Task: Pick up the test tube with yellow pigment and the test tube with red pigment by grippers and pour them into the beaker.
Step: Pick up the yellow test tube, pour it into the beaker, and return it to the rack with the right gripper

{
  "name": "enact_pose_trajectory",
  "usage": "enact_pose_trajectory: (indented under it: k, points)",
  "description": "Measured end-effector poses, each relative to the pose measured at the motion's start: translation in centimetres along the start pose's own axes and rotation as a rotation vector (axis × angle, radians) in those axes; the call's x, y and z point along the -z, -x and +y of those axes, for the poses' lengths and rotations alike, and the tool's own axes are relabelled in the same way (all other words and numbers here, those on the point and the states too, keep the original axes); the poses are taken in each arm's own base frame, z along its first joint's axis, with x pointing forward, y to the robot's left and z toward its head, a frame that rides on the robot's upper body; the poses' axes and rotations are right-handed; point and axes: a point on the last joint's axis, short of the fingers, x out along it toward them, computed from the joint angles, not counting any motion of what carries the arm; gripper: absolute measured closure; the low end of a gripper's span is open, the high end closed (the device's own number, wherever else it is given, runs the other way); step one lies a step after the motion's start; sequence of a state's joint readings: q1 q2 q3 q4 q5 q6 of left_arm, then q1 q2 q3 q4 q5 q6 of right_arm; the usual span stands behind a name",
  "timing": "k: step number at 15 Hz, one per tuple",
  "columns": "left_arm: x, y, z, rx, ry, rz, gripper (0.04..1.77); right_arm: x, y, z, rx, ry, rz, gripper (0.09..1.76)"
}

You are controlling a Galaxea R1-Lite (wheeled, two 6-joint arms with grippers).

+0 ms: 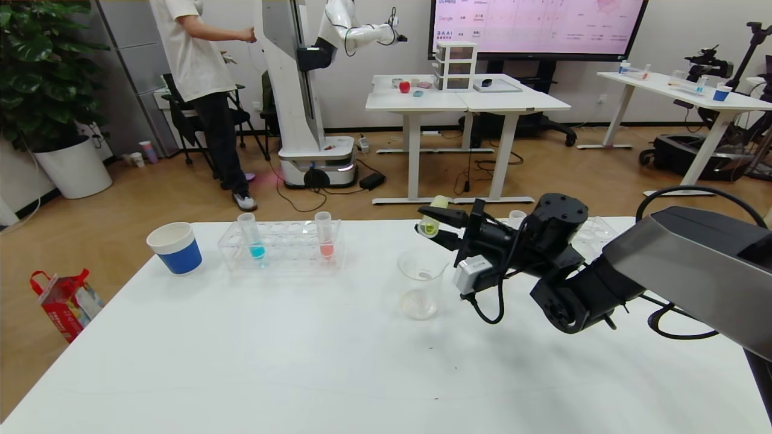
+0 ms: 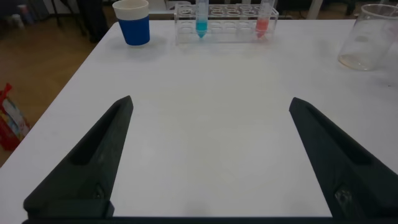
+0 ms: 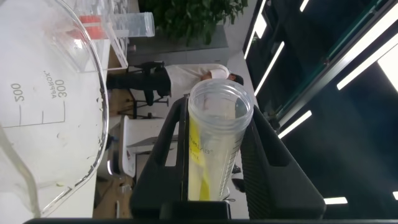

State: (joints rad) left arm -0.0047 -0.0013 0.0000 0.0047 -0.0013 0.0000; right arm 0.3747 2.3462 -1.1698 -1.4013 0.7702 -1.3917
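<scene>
My right gripper (image 1: pixel 420 219) is shut on the test tube with yellow pigment (image 1: pixel 435 211) and holds it tilted just above and behind the rim of the clear beaker (image 1: pixel 420 283). In the right wrist view the tube (image 3: pixel 217 143) sits between the fingers (image 3: pixel 270 162), its open mouth towards the beaker (image 3: pixel 56 118), and yellow liquid streaks its wall. The test tube with red pigment (image 1: pixel 325 236) stands upright in a clear rack (image 1: pixel 283 248). My left gripper (image 2: pixel 210 102) is open and empty over bare table; it is out of the head view.
A cyan-liquid tube (image 1: pixel 253 238) stands in the same rack. A blue-and-white paper cup (image 1: pixel 175 247) stands left of the rack. A second clear rack (image 1: pixel 597 232) and a small cup (image 1: pixel 517 217) sit behind my right arm. The table's far edge is close behind the racks.
</scene>
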Motion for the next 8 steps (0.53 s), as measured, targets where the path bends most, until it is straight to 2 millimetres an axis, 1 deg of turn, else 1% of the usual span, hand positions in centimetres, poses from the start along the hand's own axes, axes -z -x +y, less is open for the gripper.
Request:
enact_pose_trajectory:
  k: [4,8]
  points:
    - [0.0,0.0,0.0,0.0,0.0,0.0,0.06,0.44,-0.5,-0.24,0.016,0.074,-0.016,1.35]
    - [0.0,0.0,0.0,0.0,0.0,0.0,0.06,0.74,-0.66,0.13,0.014,0.118,-0.024,1.35]
